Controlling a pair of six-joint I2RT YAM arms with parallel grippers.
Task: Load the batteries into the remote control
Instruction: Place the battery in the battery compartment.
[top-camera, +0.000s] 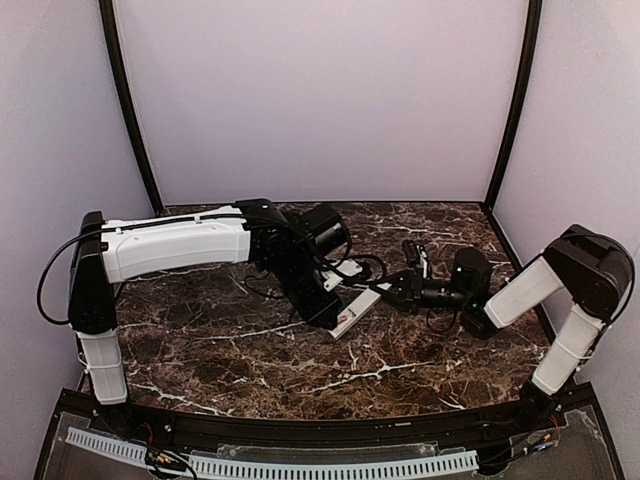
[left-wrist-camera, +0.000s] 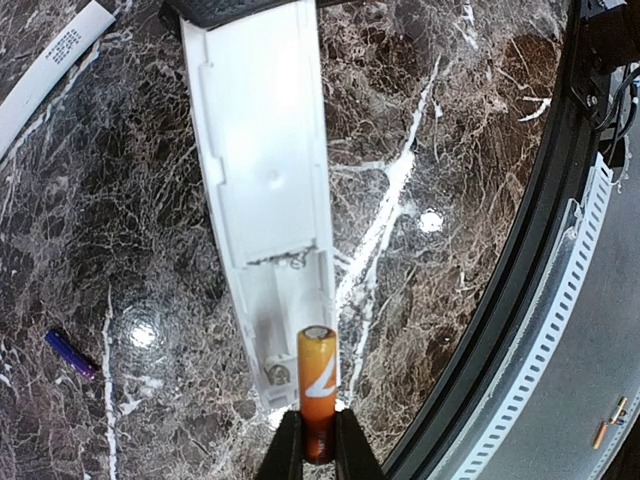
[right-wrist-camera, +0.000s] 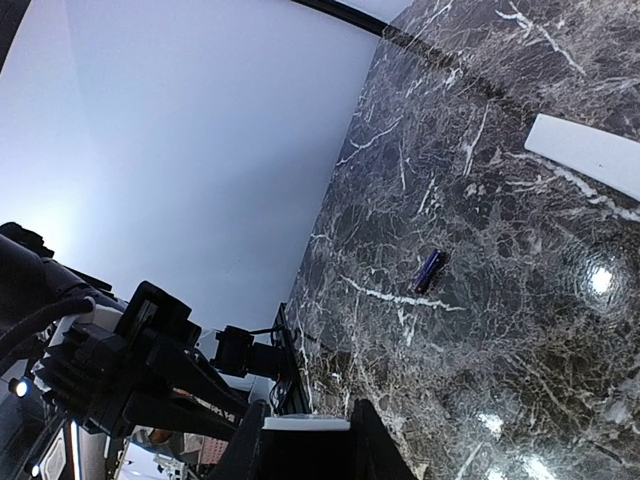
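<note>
The remote control (left-wrist-camera: 265, 150) was held back-side up above the dark marble table (left-wrist-camera: 430, 120), with its battery recess (left-wrist-camera: 272, 320) uncovered at one end.

Left gripper (left-wrist-camera: 318, 432): closed on the orange battery (left-wrist-camera: 318, 385). Its two fingers clamped the battery's lower half. The battery was in line with the remote control, and its free end sat over the outer end of the recess, on the side nearer the table's edge. Whether it was seated in the recess could not be told.

Right gripper (right-wrist-camera: 305, 430): closed on the remote control at the end opposite the recess. A white edge showed between its fingers.

The purple battery (left-wrist-camera: 70, 353) lay loose on the table beside the recess end of the remote control, apart from it and on the side away from the table's edge.

A white flat strip (left-wrist-camera: 50, 62) lay on the table on that same side of the remote control, well apart from it, level with the end held by the right gripper.
</note>
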